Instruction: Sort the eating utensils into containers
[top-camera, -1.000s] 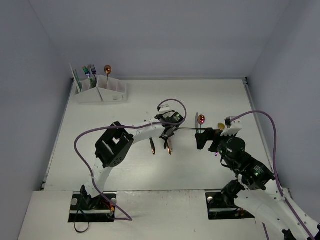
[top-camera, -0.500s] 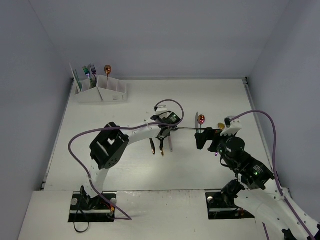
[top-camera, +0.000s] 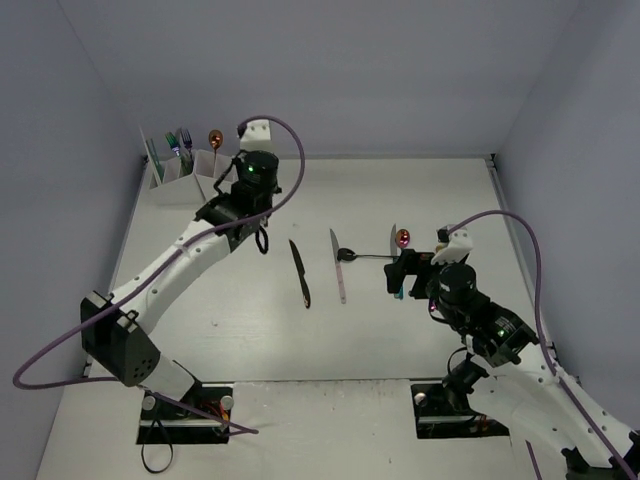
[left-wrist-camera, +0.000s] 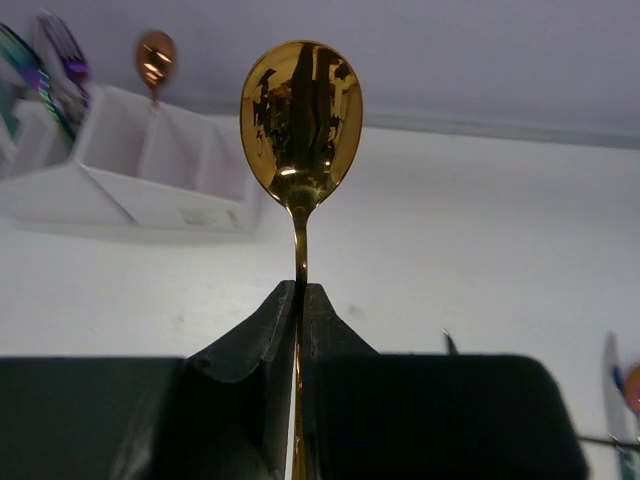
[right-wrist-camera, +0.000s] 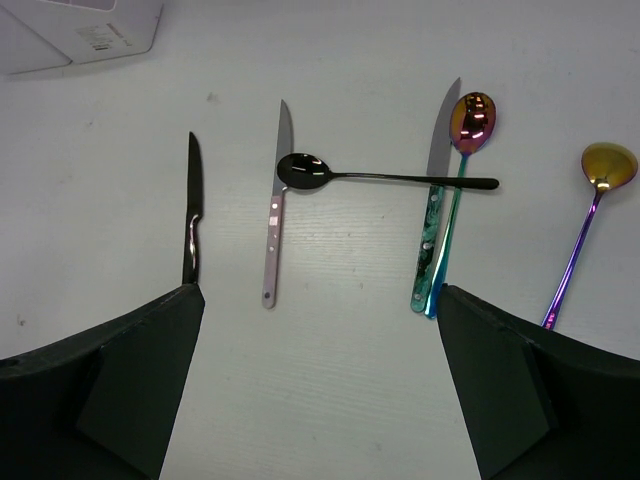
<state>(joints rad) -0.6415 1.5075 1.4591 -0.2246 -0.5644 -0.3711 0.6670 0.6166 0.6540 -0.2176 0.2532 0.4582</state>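
The left end effector (left-wrist-camera: 300, 300) is pressed together on the thin stem of a polished gold metal spoon (left-wrist-camera: 300, 115), pinching it a little below the bowl. In the wrist view the spoon stands upright, bowl at 12 o'clock. At 10 o'clock from it sits the white rack of joined upright compartments (left-wrist-camera: 150, 205), near the spoon but apart from it. Seen from above, the rack is in the 10 o'clock corner of the white worktop (top-camera: 200, 300), with the left wrist just beside it at about 4 o'clock. Standing in the rack are a copper round-bowled spoon (left-wrist-camera: 155, 58), a purple fork (left-wrist-camera: 65, 50) at 9 o'clock from it, and a teal-green iridescent piece (left-wrist-camera: 20, 60) at the frame edge, too blurred to name.

The right end effector (right-wrist-camera: 318, 292) is spread wide with nothing between its fingers, hovering over the loose utensils. From 9 to 3 o'clock these are:
- a slim black knife (right-wrist-camera: 192, 215)
- a silver knife with a pinkish handle (right-wrist-camera: 275, 215)
- a black spoon (right-wrist-camera: 390, 178) lying crosswise, its bowl touching the silver blade
- a teal-handled silver knife (right-wrist-camera: 432, 230) and an iridescent pink-purple spoon with a teal stem (right-wrist-camera: 472, 118), touching side by side, both crossed by the black spoon's handle
- set apart at 3 o'clock, a gold-bowled spoon with a purple stem (right-wrist-camera: 608, 163)
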